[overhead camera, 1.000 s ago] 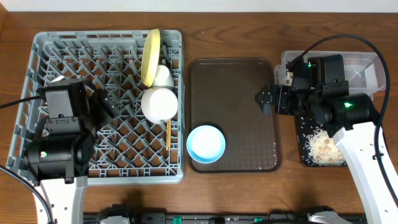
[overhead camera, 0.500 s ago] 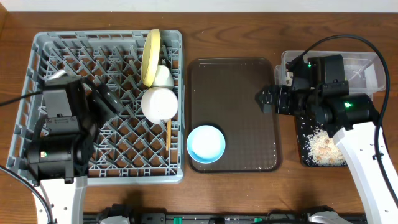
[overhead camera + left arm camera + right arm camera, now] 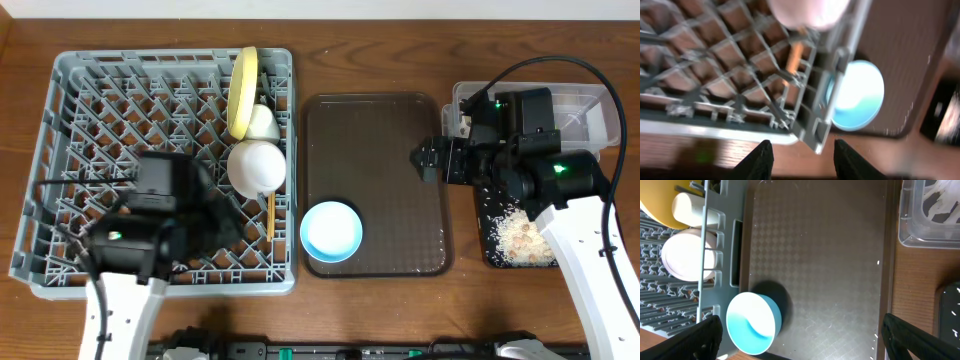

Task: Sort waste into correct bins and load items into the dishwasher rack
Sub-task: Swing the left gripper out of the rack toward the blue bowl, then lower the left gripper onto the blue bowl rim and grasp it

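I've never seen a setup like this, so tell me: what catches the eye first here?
The big grey rack on the left, with a yellow plate standing on edge along its right side and a white bowl just in front of it. Then the light blue bowl, alone at the front left corner of the brown tray in the middle.

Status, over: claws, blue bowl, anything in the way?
Both open, empty: left claw over rack near corner, right claw above brown tray. On tray, not yet racked: blue bowl. Rack wall between left claw and bowl.
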